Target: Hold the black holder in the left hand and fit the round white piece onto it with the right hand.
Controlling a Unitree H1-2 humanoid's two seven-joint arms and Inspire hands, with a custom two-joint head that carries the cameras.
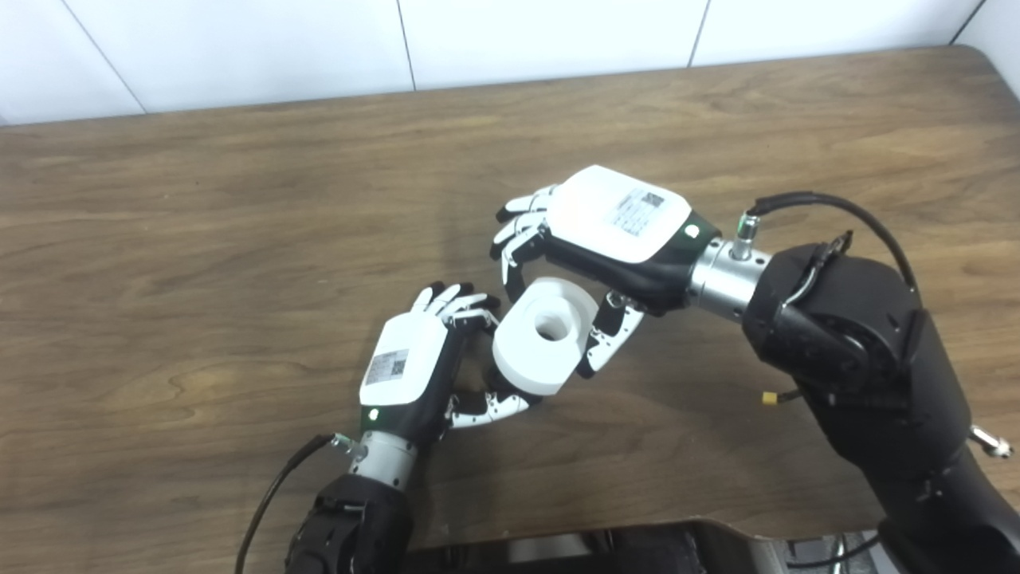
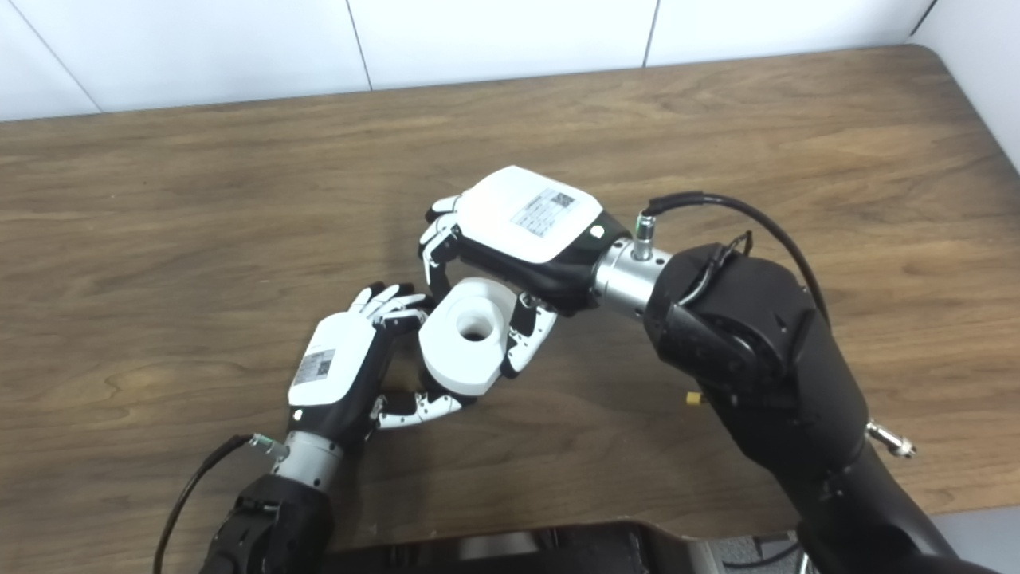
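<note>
No legible text is found anywhere. A small sticker with a QR-type code and tiny printed lines is seen on the white back cover of the left hand (image 1: 410, 363); characters too small to be read. A similar sticker, code square plus several lines of print, is seen on the white back cover of the right hand (image 1: 617, 219); also unreadable. No markings are seen on the round white piece (image 1: 546, 335).

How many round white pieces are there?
1: a single round white piece sits between the left robot hand and right robot hand, above the table. The black holder is hidden.
</note>
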